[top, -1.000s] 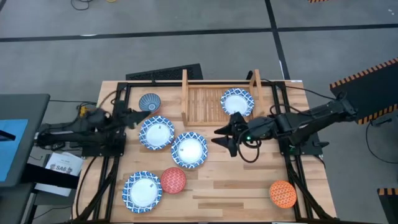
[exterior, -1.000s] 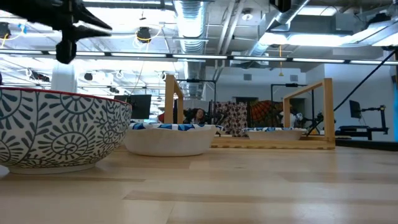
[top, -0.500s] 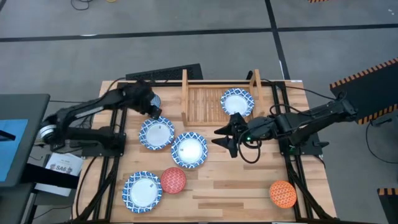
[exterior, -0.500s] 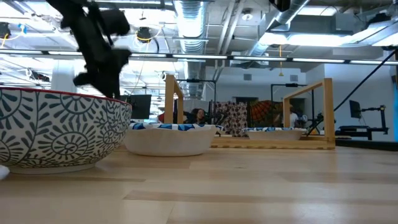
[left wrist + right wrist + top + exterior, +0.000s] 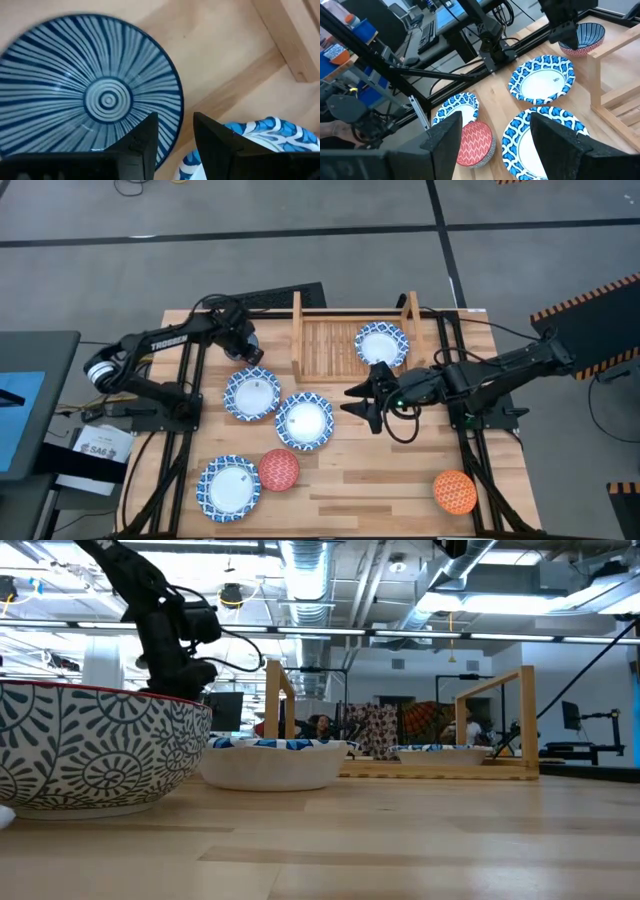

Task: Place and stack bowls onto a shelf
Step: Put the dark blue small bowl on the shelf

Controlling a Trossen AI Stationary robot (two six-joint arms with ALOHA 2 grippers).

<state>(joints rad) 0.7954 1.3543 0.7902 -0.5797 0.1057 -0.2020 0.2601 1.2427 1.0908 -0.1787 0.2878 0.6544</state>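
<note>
Blue-striped, the small blue bowl (image 5: 90, 95) sat on the tabletop (image 5: 380, 480) at 9 o'clock from the wooden shelf (image 5: 325, 345), and the left gripper (image 5: 244, 352) hung directly over it with its 2 fingers (image 5: 142, 140) slightly apart above the bowl's rim, clamped on nothing. 1 white bowl with a blue patterned rim (image 5: 381, 344) lay on the shelf's slats at its 3 o'clock end. 3 more white patterned bowls rested on the tabletop: 1 (image 5: 252, 393) just at 6 o'clock of the left gripper, 1 (image 5: 304, 421) beside it toward 4 o'clock, and 1 (image 5: 229, 488) near the front edge, touching the red bowl (image 5: 279, 470). Alone at the 5 o'clock corner stood the orange bowl (image 5: 455, 491). Wide apart and empty, the right gripper (image 5: 357, 401) waited at 6 o'clock of the shelf.
</note>
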